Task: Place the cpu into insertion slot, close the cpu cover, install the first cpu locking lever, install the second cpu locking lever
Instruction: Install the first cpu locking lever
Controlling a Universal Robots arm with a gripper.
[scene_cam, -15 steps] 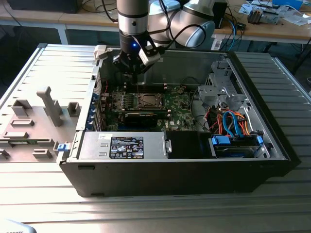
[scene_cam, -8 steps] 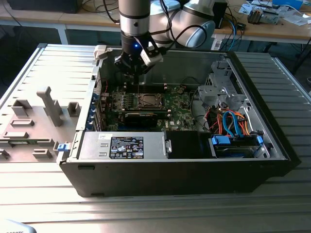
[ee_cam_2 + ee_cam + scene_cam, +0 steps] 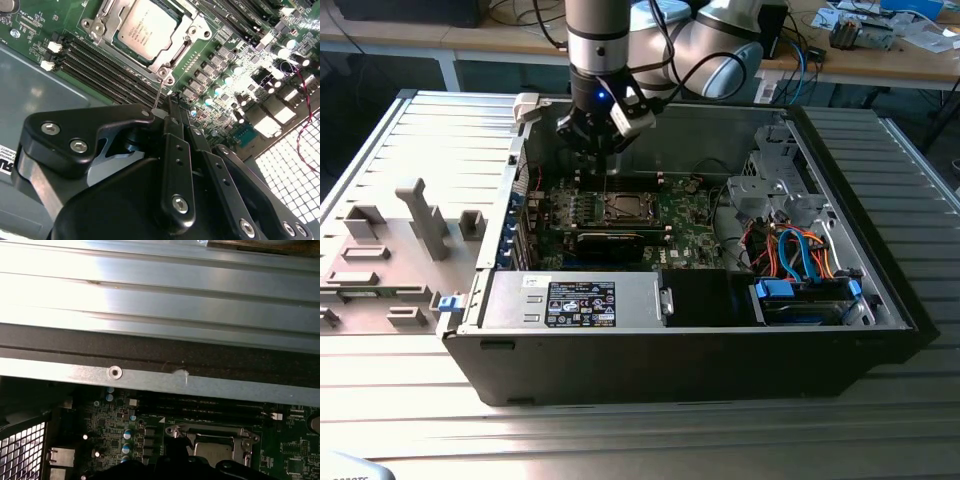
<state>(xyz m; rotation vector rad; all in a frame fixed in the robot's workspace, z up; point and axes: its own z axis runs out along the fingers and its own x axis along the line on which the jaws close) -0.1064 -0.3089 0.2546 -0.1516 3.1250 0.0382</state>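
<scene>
The cpu (image 3: 147,26) lies flat in the insertion slot (image 3: 625,207) on the green board, and the silvery cpu cover (image 3: 186,39) is folded down around it. A thin metal locking lever (image 3: 158,92) stands up from the corner of the socket nearest my gripper. The gripper (image 3: 172,106) hangs just above that corner with its black fingers (image 3: 176,150) pressed together, tips right beside the lever's free end; I cannot tell whether they touch it. In the exterior view the gripper (image 3: 603,150) hovers over the back of the board, a little behind the socket. The first wrist view shows the socket and cpu (image 3: 212,450).
The open computer case (image 3: 880,300) rests on a ribbed metal table. A black card (image 3: 610,243) stands in front of the socket, memory slots (image 3: 100,65) run beside it, and a drive cage with cables (image 3: 800,250) fills the exterior view's right. The case wall (image 3: 160,380) rises close behind the gripper.
</scene>
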